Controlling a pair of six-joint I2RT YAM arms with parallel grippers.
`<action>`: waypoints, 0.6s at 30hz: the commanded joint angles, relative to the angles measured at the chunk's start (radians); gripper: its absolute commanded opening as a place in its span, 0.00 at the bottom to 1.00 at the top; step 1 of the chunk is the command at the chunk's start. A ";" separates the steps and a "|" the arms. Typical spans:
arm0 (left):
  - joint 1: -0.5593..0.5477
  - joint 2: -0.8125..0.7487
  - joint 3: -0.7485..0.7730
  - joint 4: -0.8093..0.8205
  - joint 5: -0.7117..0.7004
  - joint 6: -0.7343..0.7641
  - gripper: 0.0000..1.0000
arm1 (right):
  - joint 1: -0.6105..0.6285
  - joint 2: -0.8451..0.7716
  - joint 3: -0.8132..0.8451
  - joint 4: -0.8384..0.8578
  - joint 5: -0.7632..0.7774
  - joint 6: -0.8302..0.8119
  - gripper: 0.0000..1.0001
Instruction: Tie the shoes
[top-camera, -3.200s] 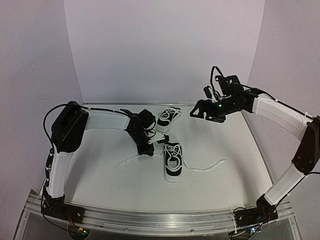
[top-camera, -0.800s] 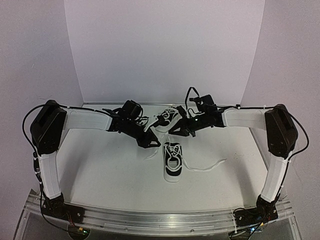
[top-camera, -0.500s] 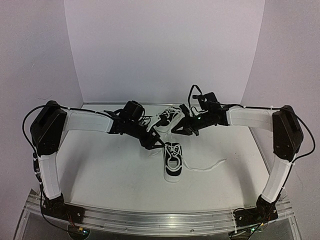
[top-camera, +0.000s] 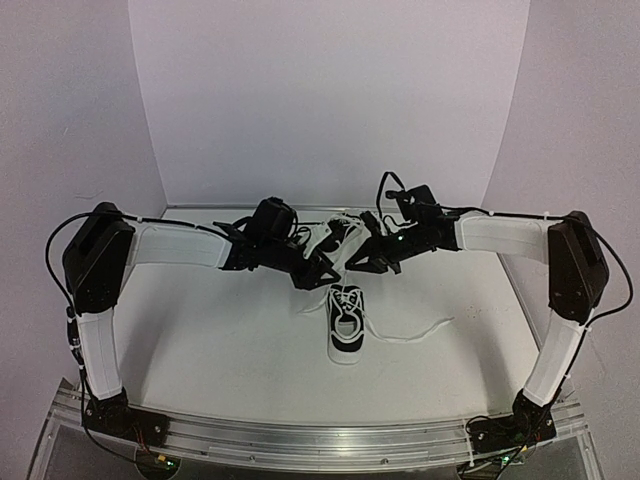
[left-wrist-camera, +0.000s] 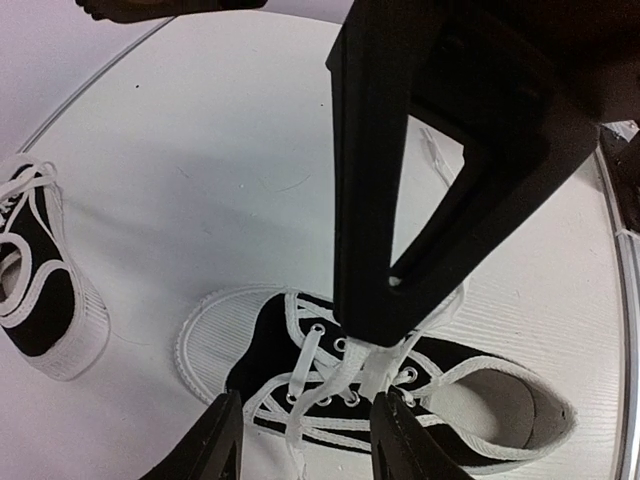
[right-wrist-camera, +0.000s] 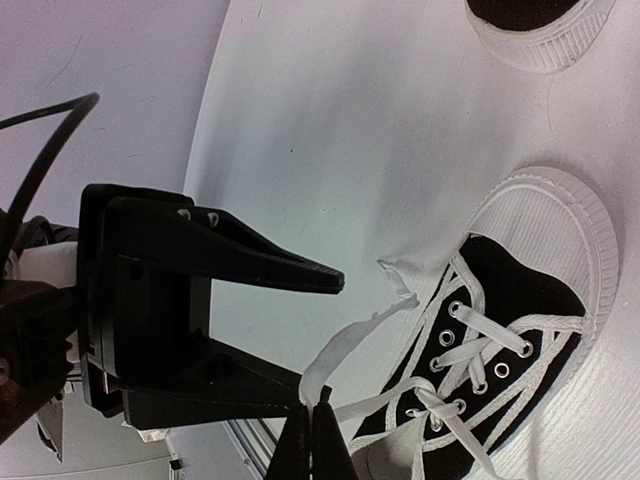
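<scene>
Two black shoes with white soles lie on the table: the near shoe (top-camera: 346, 325) and the far shoe (top-camera: 335, 238), which the arms partly hide. My right gripper (right-wrist-camera: 312, 415) is shut on a white lace (right-wrist-camera: 350, 345) of the near shoe (right-wrist-camera: 520, 330), lifted just above its eyelets. My left gripper (left-wrist-camera: 305, 412) hangs open over the same shoe (left-wrist-camera: 430, 385), and the raised lace strands (left-wrist-camera: 345, 385) run between its fingers. Both grippers meet over the shoe's top end, left gripper (top-camera: 318, 268) beside right gripper (top-camera: 354, 260). The far shoe (left-wrist-camera: 40, 300) sits to the side.
Another loose lace (top-camera: 420, 330) trails right from the near shoe across the white table (top-camera: 200, 340). White walls (top-camera: 330, 100) close in the back and both sides. A metal rail (top-camera: 320, 440) runs along the near edge.
My left gripper has moved right and slightly away from the table, closing in on the right gripper above the near shoe. My right gripper has hardly moved and still holds the lace.
</scene>
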 joint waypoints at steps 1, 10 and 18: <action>0.002 0.005 0.055 -0.010 -0.007 0.046 0.42 | 0.004 0.000 0.049 -0.001 -0.039 -0.029 0.00; 0.004 0.020 0.099 -0.065 0.003 0.071 0.13 | 0.005 0.023 0.086 0.001 -0.099 -0.050 0.11; 0.014 -0.024 0.105 -0.105 0.003 0.018 0.00 | 0.005 -0.002 0.025 0.001 -0.043 -0.095 0.58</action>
